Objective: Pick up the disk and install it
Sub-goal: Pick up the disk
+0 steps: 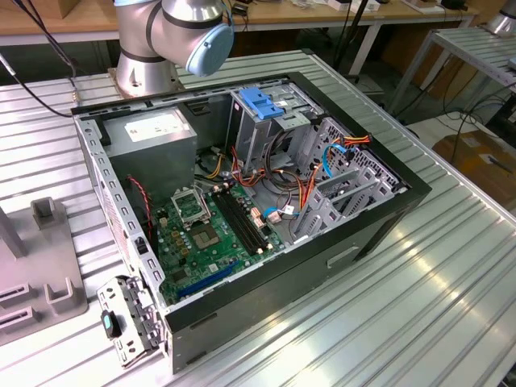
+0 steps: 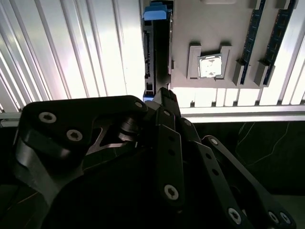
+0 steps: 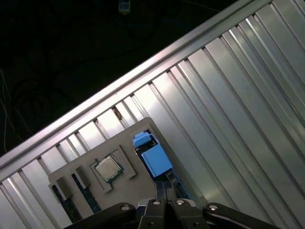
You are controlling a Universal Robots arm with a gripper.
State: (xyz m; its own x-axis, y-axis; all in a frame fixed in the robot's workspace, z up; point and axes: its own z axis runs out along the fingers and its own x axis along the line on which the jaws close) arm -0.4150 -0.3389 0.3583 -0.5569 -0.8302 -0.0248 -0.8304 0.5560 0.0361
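The disk (image 2: 151,52) stands on edge in a slot of a grey fixture (image 2: 190,28), a thin dark slab with a blue plastic frame end (image 2: 155,12). In the first wrist view the disk (image 3: 153,160) shows its blue frame beside the fixture (image 3: 83,167). My gripper (image 2: 162,95) hangs well above the near end of the disk, its black fingers (image 2: 167,138) drawn together with nothing between them. The same gripper (image 3: 165,204) appears in the first wrist view, lined up over the disk's slot.
The fixture also holds a processor chip (image 2: 209,66) and memory sticks (image 2: 252,28). An open computer case (image 1: 242,193) lies on the ribbed metal table (image 1: 419,306), with a blue latch piece (image 1: 262,101) on its drive cage. The arm's base (image 1: 149,64) stands behind the case.
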